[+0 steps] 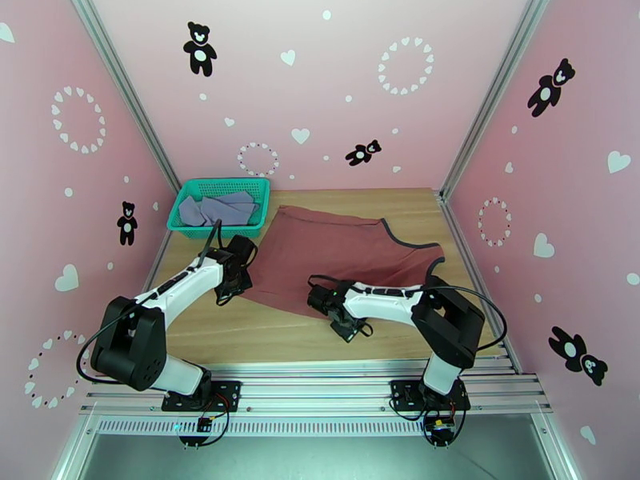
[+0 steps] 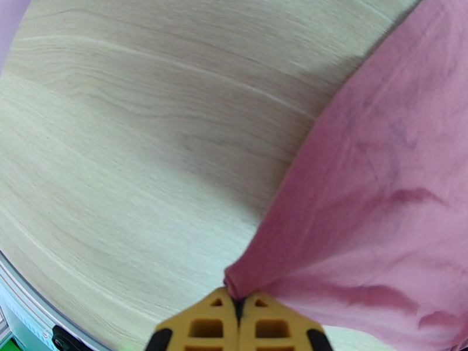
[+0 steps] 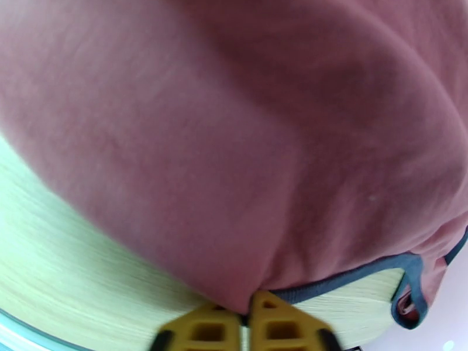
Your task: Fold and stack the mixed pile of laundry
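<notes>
The rust-red tank top [image 1: 336, 254] with dark navy trim lies spread across the middle of the wooden table [image 1: 240, 330]. My left gripper [image 1: 240, 270] is shut on its left corner; the left wrist view has the yellow fingertips [image 2: 237, 311] pinching the red cloth [image 2: 374, 200]. At the near hem my right gripper [image 1: 320, 302] is shut on the fabric, and the right wrist view has red cloth [image 3: 245, 141] bunched between its fingertips [image 3: 248, 314], the navy trim [image 3: 362, 273] running off to the right. The grey-lavender shirt [image 1: 216, 208] lies crumpled inside the teal basket [image 1: 188, 190].
The teal mesh basket stands at the back left corner of the table. Pink walls close in on the left, right and back. Bare wood lies in front of the tank top, toward the metal rail [image 1: 320, 378] at the near edge.
</notes>
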{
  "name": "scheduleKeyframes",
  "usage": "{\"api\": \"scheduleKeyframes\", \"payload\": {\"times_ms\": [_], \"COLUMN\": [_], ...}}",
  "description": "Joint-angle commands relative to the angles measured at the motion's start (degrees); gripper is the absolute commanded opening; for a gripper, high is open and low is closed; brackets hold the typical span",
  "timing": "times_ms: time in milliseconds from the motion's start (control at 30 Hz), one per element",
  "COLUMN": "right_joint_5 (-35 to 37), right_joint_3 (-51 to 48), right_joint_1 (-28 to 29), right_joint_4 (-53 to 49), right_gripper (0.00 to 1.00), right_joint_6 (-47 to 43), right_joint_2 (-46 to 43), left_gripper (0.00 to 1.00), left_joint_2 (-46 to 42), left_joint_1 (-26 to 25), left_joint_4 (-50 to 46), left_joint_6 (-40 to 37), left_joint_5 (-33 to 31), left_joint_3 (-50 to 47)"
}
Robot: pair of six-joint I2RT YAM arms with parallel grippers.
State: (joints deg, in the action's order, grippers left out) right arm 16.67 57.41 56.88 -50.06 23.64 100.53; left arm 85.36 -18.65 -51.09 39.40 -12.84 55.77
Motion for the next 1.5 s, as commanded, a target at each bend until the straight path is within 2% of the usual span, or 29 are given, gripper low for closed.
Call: {"api": "scheduleKeyframes", "payload": {"times_ms": [0, 300, 600, 800, 1067, 1467], "right_joint_5": [-0.3, -9.8, -6.1, -4.7, -4.2, -0.2], "right_joint_3": [-0.6, -1.2, 0.8, 2.6, 7.0, 12.2], "right_joint_1": [-0.4, -0.4, -1.5, -6.7, -14.7, -18.6], "right_joint_4": [-1.1, -7.9, -11.7, -10.1, -8.4, -5.6], "right_gripper": [0.0, 0.0, 0.0, 0.0, 0.0, 0.0], "right_joint_6": [0.0, 0.2, 1.8, -0.6, -6.8, -11.9], "right_joint_2": [-0.3, -10.3, -17.0, -15.9, -11.6, 0.0], "left_gripper": [0.0, 0.0, 0.0, 0.0, 0.0, 0.0], "left_joint_2": [-1.8, -2.1, -1.0, 1.3, 9.9, 23.5], "left_joint_1": [0.5, 0.5, 0.5, 0.5, 0.5, 0.5], "left_joint_4": [-1.1, -2.4, -1.7, -2.5, -2.7, -4.2], "left_joint_6": [-0.9, -1.2, -1.5, -3.0, -5.4, -7.3], "left_joint_5": [-0.1, -1.9, -0.7, -0.5, 0.8, 0.3], "left_joint_3": [-0.3, -1.1, -1.1, 3.8, 14.9, 27.6]}}
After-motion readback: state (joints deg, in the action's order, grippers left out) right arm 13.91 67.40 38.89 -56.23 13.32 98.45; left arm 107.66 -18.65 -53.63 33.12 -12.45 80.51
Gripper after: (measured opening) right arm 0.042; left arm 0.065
